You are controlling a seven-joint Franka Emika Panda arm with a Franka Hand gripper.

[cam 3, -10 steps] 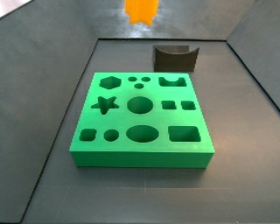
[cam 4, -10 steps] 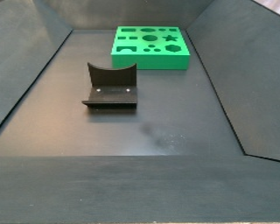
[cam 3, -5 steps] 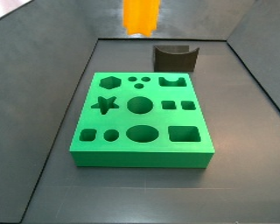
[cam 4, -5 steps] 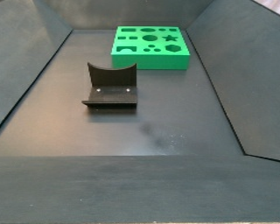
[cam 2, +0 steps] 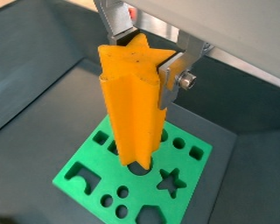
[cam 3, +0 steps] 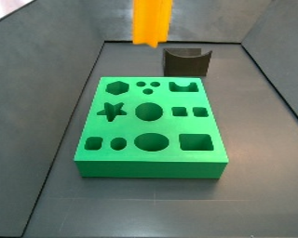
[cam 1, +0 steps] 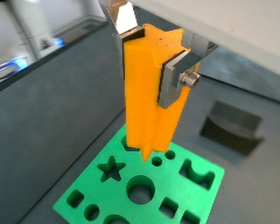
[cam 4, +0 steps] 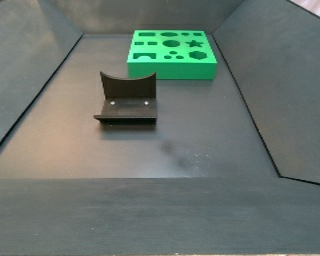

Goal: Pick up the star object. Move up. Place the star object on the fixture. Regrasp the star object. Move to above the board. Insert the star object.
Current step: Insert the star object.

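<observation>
My gripper (cam 1: 149, 52) is shut on the star object (cam 1: 150, 101), a long orange bar with a star-shaped end, and holds it upright high above the green board (cam 1: 125, 188). Both wrist views show the silver fingers (cam 2: 175, 70) clamped on its upper end. In a side view only the bar's lower part (cam 3: 153, 22) shows at the top edge, above the board's far end (cam 3: 149, 125); the gripper itself is out of that frame. The star-shaped hole (cam 3: 111, 112) lies on the board's left side. In the other side view (cam 4: 194, 44) the hole shows, and neither gripper nor star object appears.
The dark fixture (cam 3: 186, 61) stands on the floor just behind the board; in a side view (cam 4: 125, 98) it stands in front of the board. Grey slanted walls (cam 3: 40, 56) enclose the dark floor. The board holds several other shaped holes.
The star object has come lower into the side view, more of the orange bar now showing at the top edge. Board and fixture have not moved.
</observation>
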